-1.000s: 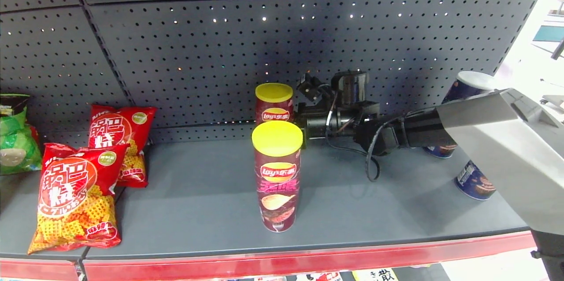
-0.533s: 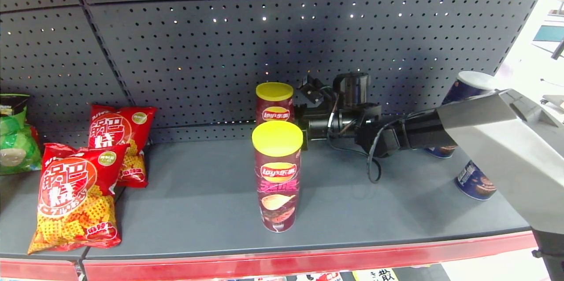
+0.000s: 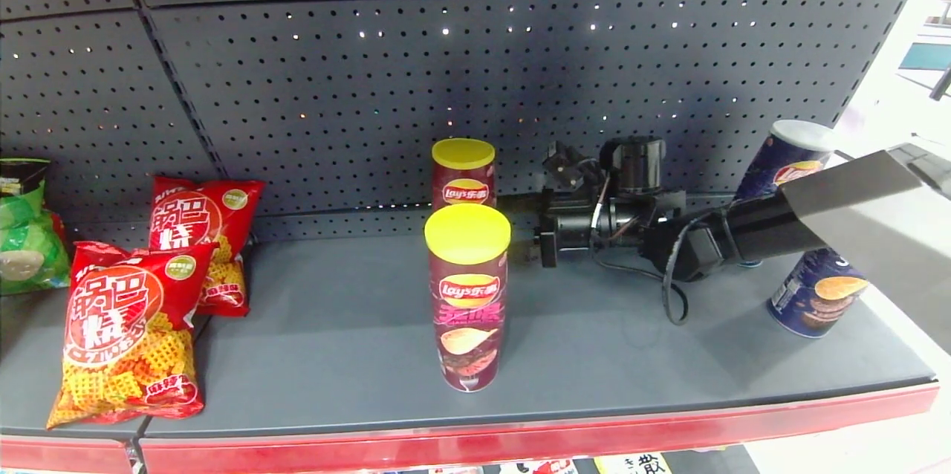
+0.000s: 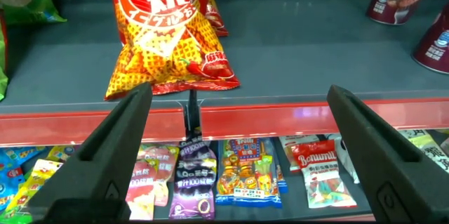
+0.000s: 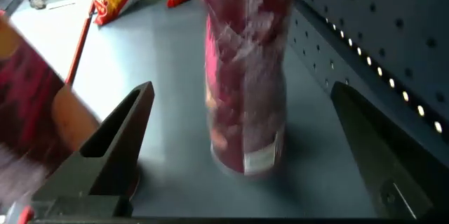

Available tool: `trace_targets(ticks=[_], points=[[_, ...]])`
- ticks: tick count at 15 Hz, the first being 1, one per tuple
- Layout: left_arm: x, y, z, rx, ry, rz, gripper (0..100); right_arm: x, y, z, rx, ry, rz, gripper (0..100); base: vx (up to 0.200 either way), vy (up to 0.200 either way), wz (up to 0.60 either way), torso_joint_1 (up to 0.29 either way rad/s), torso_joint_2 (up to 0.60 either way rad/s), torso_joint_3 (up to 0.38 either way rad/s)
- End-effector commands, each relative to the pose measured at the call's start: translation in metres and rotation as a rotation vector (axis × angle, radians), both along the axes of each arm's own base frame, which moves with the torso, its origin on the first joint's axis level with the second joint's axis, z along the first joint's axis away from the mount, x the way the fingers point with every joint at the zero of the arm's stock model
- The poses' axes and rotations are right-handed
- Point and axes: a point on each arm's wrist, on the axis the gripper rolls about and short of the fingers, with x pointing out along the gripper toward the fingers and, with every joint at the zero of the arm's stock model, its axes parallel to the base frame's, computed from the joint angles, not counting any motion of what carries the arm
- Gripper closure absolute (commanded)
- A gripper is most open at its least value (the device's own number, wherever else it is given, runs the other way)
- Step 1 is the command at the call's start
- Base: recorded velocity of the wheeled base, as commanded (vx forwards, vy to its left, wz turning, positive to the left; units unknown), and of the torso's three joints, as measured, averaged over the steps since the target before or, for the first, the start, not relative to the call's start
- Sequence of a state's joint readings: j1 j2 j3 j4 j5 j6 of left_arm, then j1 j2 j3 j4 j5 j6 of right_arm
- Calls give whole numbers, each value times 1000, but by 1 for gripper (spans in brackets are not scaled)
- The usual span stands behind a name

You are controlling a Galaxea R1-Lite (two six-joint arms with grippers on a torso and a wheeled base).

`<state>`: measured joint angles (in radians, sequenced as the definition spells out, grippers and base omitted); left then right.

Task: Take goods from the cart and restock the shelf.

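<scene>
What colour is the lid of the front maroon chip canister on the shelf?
Yellow; the lid shows best in the head view.

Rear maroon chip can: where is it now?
Head view: the rear can stands upright at the back of the shelf, directly behind the front can, the open right gripper just to its right.

Grey shelf (red-edged), chip cans, snack bags
</scene>
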<state>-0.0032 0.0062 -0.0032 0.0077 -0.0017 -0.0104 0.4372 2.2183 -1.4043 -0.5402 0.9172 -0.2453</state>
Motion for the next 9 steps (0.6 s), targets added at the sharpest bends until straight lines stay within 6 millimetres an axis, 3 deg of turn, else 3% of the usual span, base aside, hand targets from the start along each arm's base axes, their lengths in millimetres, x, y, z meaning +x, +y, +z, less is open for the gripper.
trace_targets(ticks=[1, 9], points=[[0, 0, 0, 0, 2, 0, 0, -6, -12, 11, 4, -12, -18, 0, 0, 0, 0, 0, 0, 0], [0, 0, 0, 0, 2, 0, 0, -46, -54, 17, -25, 25, -42, 0, 0, 0, 0, 0, 0, 0]])
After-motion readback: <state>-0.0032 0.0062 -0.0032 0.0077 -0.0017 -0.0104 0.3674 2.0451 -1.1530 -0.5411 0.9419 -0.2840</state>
